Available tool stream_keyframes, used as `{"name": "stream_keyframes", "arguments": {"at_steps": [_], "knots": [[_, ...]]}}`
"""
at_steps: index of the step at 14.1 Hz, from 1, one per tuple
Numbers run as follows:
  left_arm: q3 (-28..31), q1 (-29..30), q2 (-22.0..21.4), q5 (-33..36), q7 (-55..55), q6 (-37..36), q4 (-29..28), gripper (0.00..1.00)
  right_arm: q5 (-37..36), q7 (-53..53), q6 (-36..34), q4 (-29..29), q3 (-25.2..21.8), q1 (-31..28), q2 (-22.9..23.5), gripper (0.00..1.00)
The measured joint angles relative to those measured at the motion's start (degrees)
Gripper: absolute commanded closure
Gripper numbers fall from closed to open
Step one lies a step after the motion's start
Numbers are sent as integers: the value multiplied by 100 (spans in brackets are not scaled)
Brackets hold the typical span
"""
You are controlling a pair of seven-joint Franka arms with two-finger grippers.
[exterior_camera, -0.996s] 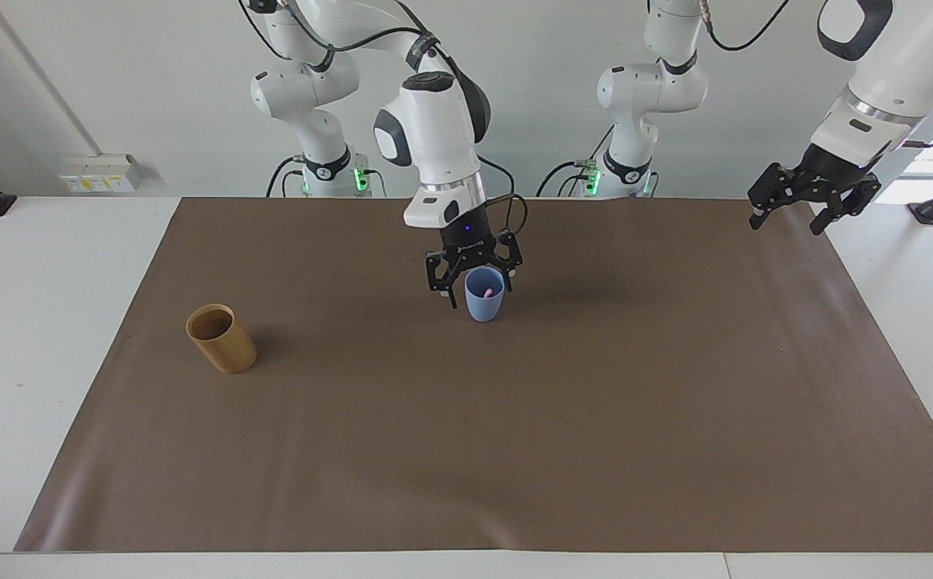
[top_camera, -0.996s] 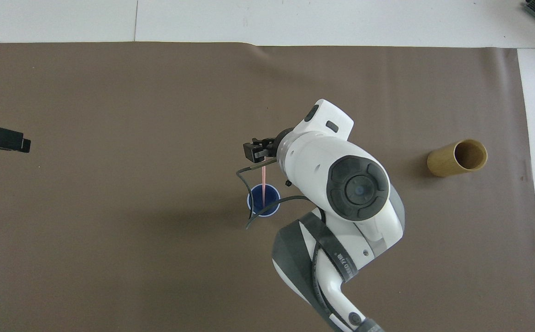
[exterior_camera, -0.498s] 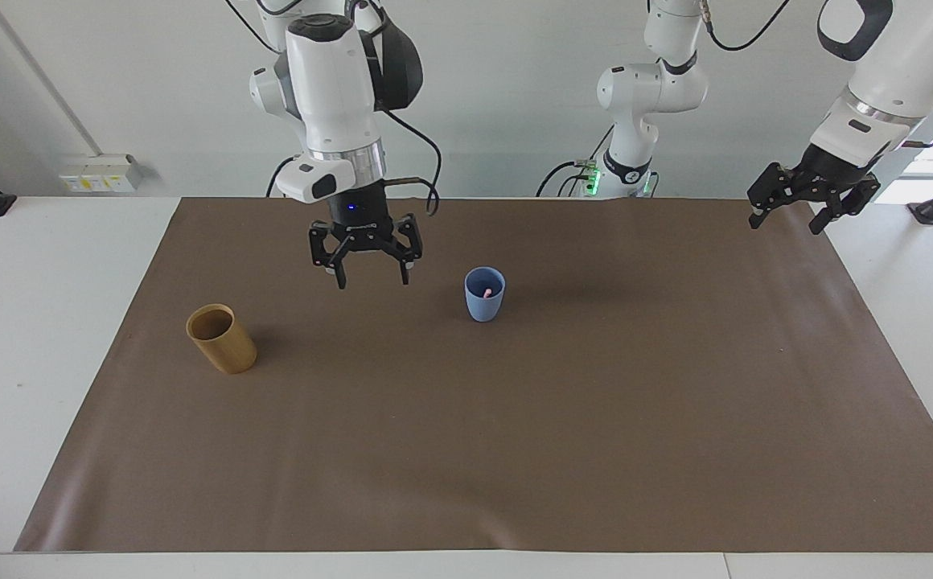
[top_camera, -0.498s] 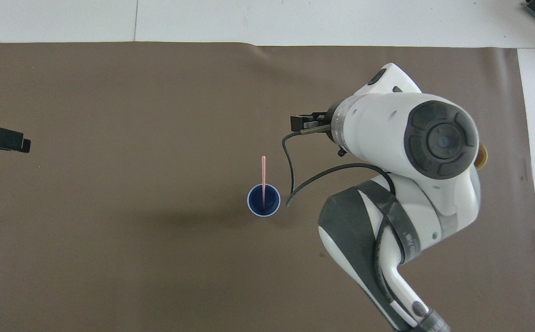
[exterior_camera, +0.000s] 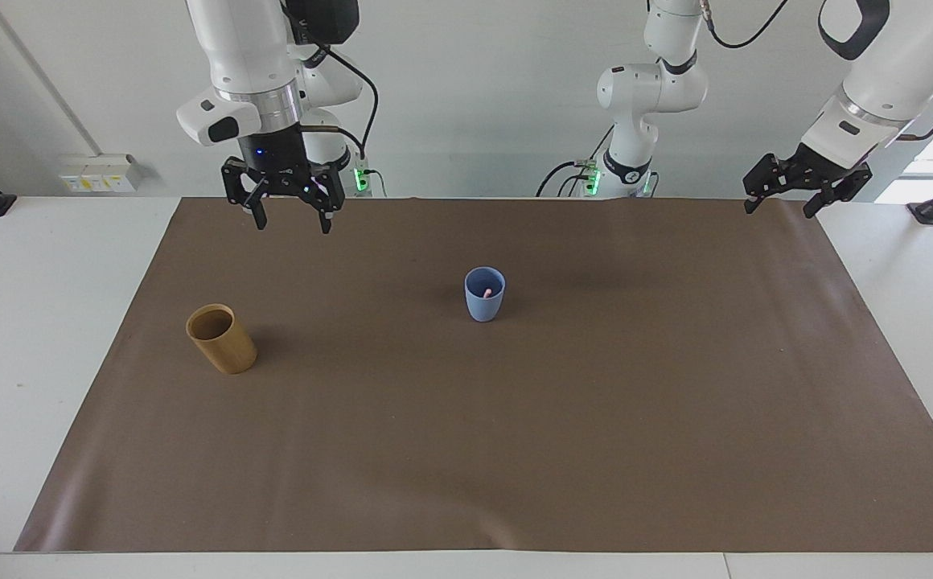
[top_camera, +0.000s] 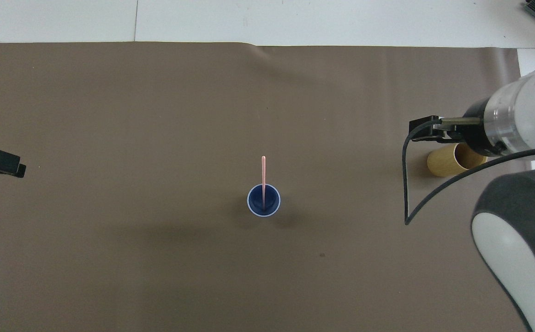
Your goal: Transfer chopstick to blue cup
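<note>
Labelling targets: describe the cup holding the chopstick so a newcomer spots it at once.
On the brown table mat, look near the middle, nearer the robots than the tan wooden cylindrical cup. It is the small periwinkle-blue tapered cup, the only one with a thin pink chopstick standing in it.

Evenly and brightly lit from above, with soft, faint shadows beside the blue cup (exterior_camera: 484,295) and wooden cup (exterior_camera: 222,338) on the matte brown mat (exterior_camera: 466,450). Blown-out daylight glare at the facing view's window edge. Sharp throughout, without motion blur.

White arms (exterior_camera: 249,48), black pincers, dark cables
</note>
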Motion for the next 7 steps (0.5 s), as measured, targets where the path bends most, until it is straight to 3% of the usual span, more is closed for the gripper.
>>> {"name": "stream_keyframes", "arguments": {"at_steps": [7], "knots": [[-9, 0, 0, 2, 0, -4, 5, 0, 315, -544, -713, 215, -60, -970, -109, 0]]}}
